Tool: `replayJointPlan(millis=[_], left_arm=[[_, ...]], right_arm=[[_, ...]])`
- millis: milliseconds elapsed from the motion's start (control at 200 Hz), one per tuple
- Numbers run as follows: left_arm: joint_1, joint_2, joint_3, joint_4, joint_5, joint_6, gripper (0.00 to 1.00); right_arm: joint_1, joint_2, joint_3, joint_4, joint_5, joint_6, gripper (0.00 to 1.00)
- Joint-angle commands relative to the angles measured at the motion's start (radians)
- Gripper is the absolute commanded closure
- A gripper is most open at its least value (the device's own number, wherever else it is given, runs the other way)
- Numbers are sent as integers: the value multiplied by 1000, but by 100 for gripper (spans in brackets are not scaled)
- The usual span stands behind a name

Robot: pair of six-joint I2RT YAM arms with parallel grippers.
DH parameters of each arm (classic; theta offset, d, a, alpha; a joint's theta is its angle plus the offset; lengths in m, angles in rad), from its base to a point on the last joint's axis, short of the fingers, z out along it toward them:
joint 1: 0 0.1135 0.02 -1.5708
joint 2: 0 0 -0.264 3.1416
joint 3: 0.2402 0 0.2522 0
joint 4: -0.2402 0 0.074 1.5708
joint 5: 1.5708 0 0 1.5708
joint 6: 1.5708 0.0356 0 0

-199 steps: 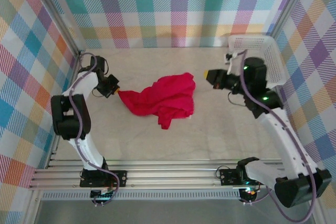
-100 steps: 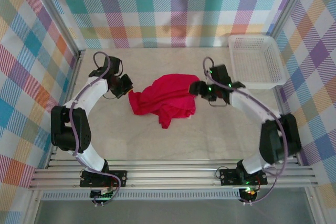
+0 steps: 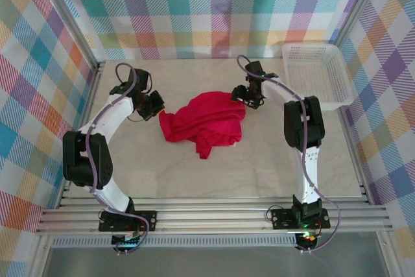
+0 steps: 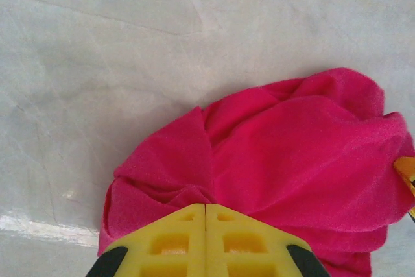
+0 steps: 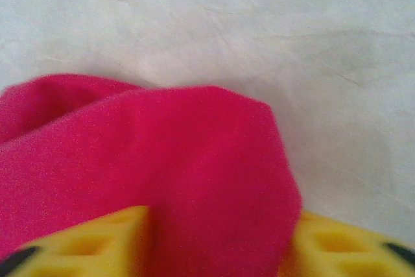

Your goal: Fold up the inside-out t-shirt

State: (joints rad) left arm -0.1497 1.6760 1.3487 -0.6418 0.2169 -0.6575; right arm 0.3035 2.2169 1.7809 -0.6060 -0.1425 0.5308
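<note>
The inside-out t-shirt (image 3: 204, 121) lies as a crumpled bright red heap in the middle of the table. My left gripper (image 3: 159, 113) is at its left edge. In the left wrist view its yellow fingers (image 4: 175, 238) meet, shut on a pinch of the red fabric (image 4: 292, 160). My right gripper (image 3: 238, 95) sits at the shirt's upper right edge. In the right wrist view a thick fold of the shirt (image 5: 162, 147) fills the space between its fingers (image 5: 97, 241), and the right gripper (image 5: 220, 215) is closing on that fold.
A white mesh basket (image 3: 310, 46) stands at the back right corner. Checked walls enclose the table on the left, back and right. Pale tabletop (image 3: 259, 167) lies bare in front of the shirt, toward the arm bases.
The right arm swung from beside the basket over to the shirt's upper right edge and is closing on a fold. The left gripper lifted the shirt's left edge and carried it rightward, then held still.
</note>
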Motion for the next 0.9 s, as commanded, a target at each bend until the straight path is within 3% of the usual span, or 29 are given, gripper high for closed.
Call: replayJointPlan(millis=[0,165,300,400,585,750,900], left_arm=[[5,56,114,-31,9,28,100],[53,180,401,-139,2,66,100],[110,200,567,-173,0,73,100],[147,141,536,-130,-19,67,100],[158,43,219,30,6,29,100],[147,45,-69,188,44,-14,100],[127,68,-158,198,19,13,100]], right_arm=[[-13,8,147,-18,-96,-12,97],[-16,-12,437,-135,-109,-113,100],[-16,-157,444,-103,-151,-197,100],[-16,-376,189,56,-174,-228,100],[-6,-752,-453,309,-189,-204,100],[8,-882,-945,506,-209,-66,100],[9,-921,-1109,533,-170,-36,100]])
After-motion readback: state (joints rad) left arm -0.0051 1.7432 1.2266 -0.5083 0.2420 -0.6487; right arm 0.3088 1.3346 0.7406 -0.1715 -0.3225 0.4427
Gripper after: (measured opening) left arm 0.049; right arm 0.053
